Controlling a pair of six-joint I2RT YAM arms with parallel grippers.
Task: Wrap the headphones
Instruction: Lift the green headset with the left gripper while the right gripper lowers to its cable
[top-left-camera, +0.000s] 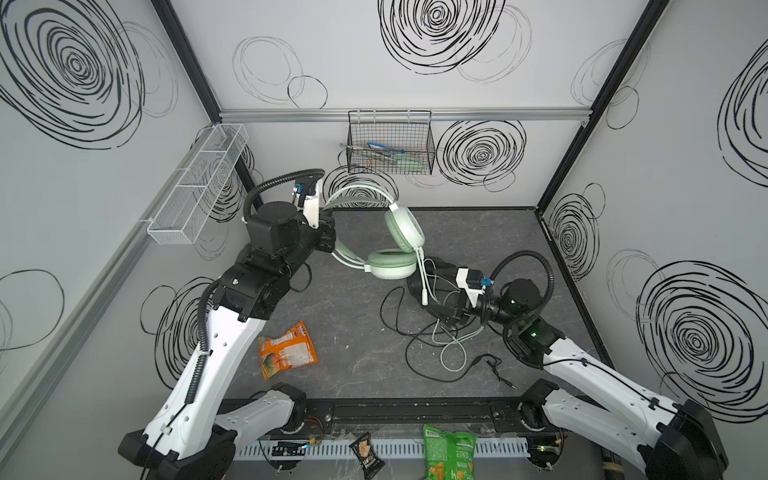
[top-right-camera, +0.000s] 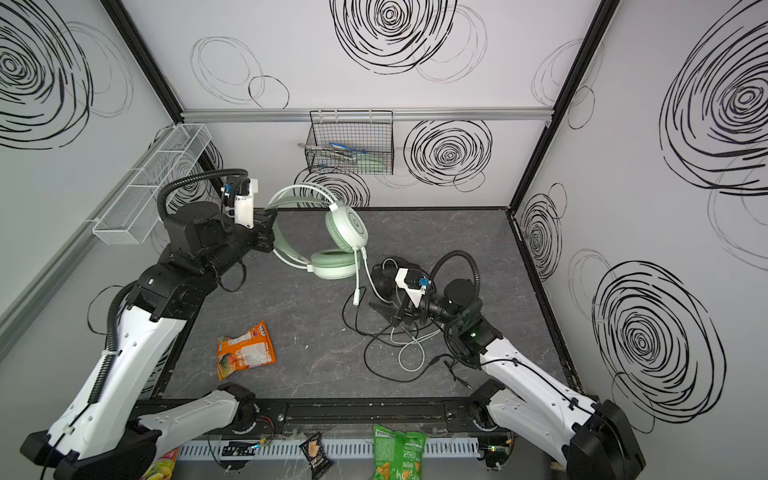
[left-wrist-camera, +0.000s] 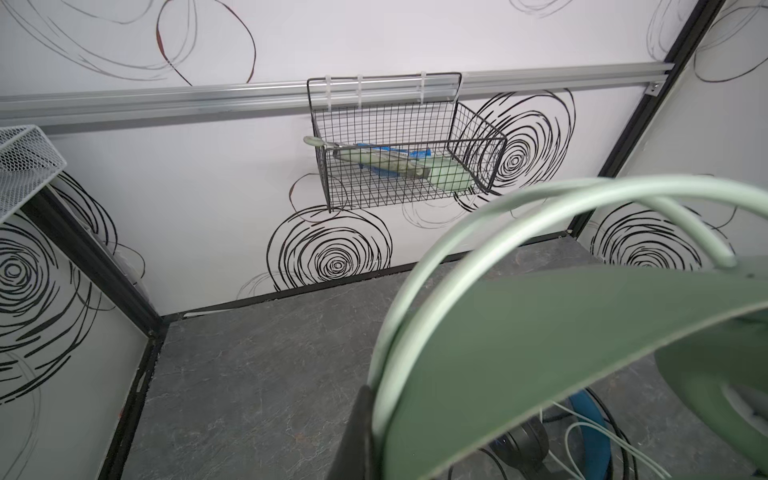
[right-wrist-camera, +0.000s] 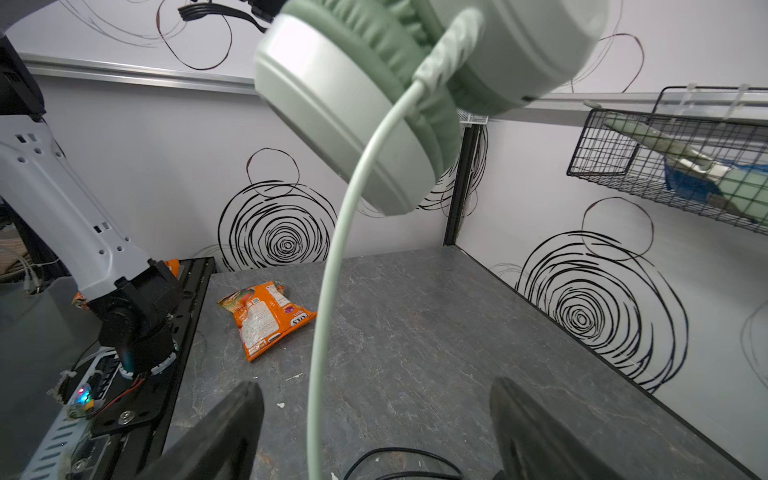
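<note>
While the left gripper (top-left-camera: 327, 233) was clamped on the headband of the mint-green headset (top-left-camera: 400, 232), that headset hung tilted above the dark table (top-left-camera: 340, 316), toward the back wall. Its pale cable (right-wrist-camera: 332, 266) dropped from one ear cup and passed between the jaws of the right gripper (right-wrist-camera: 376, 401), which stood wide apart and gripped nothing. The black headset (top-right-camera: 384, 282) lay on the table beneath the right arm, partly hidden. The pale cable and the black cable (top-left-camera: 382, 309) sprawled in one loose tangle. By this, no wrapping appeared done; both cords were yet to be wound.
</note>
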